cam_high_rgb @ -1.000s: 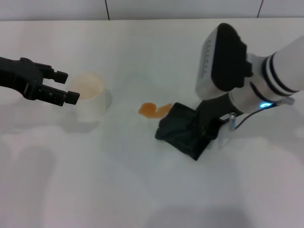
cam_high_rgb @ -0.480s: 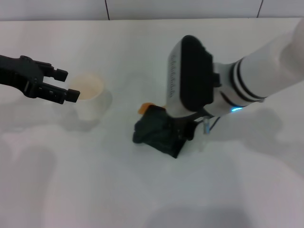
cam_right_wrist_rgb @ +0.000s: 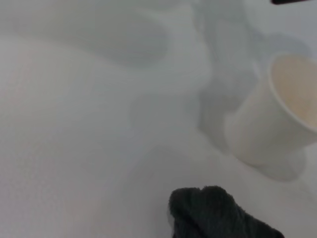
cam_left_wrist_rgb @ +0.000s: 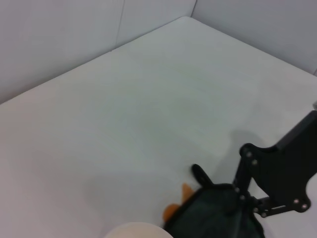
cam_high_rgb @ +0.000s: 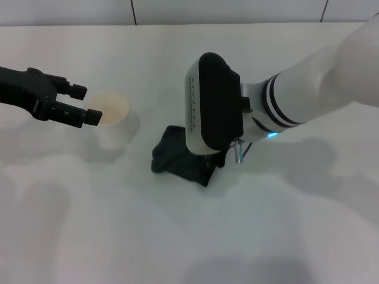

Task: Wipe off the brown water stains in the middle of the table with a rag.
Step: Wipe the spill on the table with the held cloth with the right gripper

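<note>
The dark green-black rag (cam_high_rgb: 180, 161) lies bunched on the white table (cam_high_rgb: 177, 236), just right of a white cup. My right gripper (cam_left_wrist_rgb: 225, 191) is shut on the rag and presses it down; in the head view its wrist housing hides the fingers. The brown water stains (cam_left_wrist_rgb: 172, 212) show only in the left wrist view, as an orange edge peeking out from under the rag. In the head view the rag and the arm cover them. My left gripper (cam_high_rgb: 83, 105) hangs open at the far left, right beside the cup's rim, holding nothing.
A white paper cup (cam_high_rgb: 113, 123) stands upright a little to the left of the rag, also seen close by as the cup (cam_right_wrist_rgb: 270, 119) in the right wrist view. A wall runs along the table's far edge.
My right arm has swept left, dragging the rag across the orange blotch, which no longer shows in the head view. The left arm and the cup have stayed put.
</note>
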`<state>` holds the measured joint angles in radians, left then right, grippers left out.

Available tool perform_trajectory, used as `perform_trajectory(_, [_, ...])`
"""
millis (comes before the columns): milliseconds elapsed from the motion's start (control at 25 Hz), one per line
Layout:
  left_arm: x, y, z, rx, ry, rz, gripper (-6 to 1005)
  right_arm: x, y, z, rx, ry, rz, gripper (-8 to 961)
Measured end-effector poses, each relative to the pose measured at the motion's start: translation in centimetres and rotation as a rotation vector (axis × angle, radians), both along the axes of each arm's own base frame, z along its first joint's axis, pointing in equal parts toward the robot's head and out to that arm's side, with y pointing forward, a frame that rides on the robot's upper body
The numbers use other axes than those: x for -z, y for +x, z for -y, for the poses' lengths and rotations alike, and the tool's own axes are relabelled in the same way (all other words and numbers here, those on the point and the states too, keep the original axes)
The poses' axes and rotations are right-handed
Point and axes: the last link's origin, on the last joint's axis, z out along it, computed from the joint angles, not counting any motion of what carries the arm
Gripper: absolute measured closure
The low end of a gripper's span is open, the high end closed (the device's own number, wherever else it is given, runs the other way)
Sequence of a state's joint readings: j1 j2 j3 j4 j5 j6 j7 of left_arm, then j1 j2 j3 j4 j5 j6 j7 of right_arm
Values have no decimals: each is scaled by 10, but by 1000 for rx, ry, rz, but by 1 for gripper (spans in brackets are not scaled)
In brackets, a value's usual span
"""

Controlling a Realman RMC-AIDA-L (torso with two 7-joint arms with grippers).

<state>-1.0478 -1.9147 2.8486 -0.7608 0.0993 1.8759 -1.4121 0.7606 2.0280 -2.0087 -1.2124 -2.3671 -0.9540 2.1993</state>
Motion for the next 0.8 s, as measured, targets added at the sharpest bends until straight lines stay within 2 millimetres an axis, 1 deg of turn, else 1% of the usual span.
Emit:
perform_trajectory(200, [1,0,0,0,-1,1,138,-3,2,-15,-7,79,16,904])
perform_trajectory(360, [1,0,0,-1,0,1,138,-6,5,-20,-1,106,24,904])
perform_trajectory(400, [1,0,0,-1,0,1,138,-9,9,-26,11,127,29,904])
perform_trajectory(520, [1,0,-1,-2,3,1,138,-12,15,-31,27,150,50,904])
perform_trajectory(640, [0,0,-1,-2,8,-1,138,-11,18,-28,30,137,77,904])
perform_trajectory(800, [0,0,-2,-4,14,-5,138,-5,17,-16,14,88,112,905])
